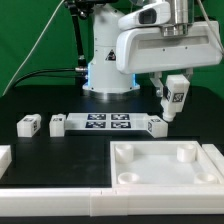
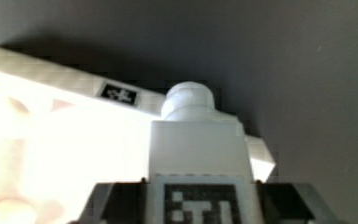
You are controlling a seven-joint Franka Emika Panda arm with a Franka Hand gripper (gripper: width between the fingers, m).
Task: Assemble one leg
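My gripper is shut on a leg, a small white block with a black-and-white marker, and holds it in the air above the table at the exterior view's right. In the wrist view the leg stands between my dark fingers, its rounded peg end pointing away and its marker near my gripper. The large white square panel with round corner sockets lies below and in front of the held leg. It also shows in the wrist view beside the leg.
Three more legs lie on the black table: two at the exterior view's left and one at the right end of the marker board. White rails run along the front and left edge. The robot base stands behind.
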